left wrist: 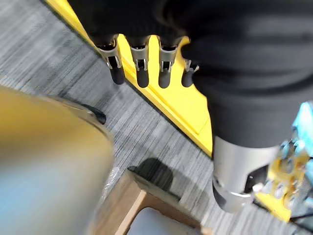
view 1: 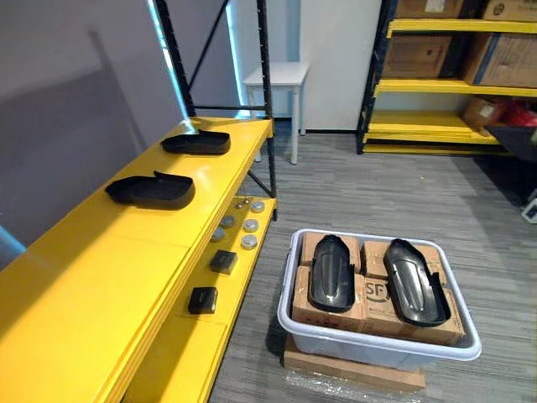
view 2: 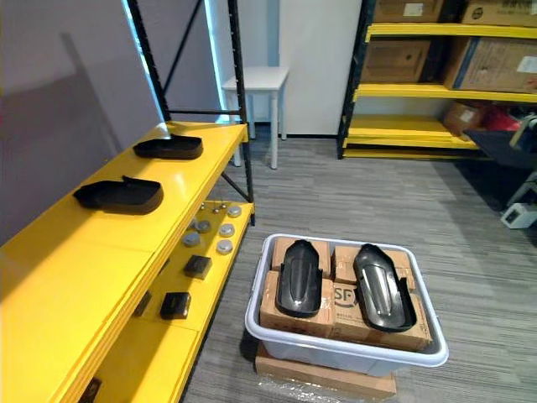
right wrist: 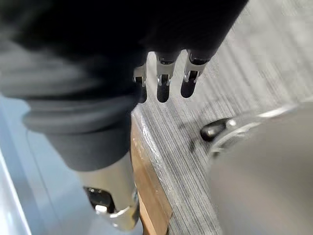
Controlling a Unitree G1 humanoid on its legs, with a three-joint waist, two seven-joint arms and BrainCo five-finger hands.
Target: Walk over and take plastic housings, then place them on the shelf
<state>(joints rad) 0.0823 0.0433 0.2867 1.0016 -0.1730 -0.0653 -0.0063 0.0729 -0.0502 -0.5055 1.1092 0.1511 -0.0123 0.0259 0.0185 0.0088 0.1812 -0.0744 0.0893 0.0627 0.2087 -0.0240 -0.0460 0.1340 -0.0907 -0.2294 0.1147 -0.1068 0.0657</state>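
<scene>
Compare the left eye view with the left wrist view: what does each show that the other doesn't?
Left eye view: the near shelf housing and far shelf housing on top of the yellow shelf, the left bin housing and right bin housing lying on cardboard boxes in the white bin, and a white table behind.
Left wrist view: the left hand, fingers straight, holding nothing.
Shared: the shelf itself and the grey carpet.
</scene>
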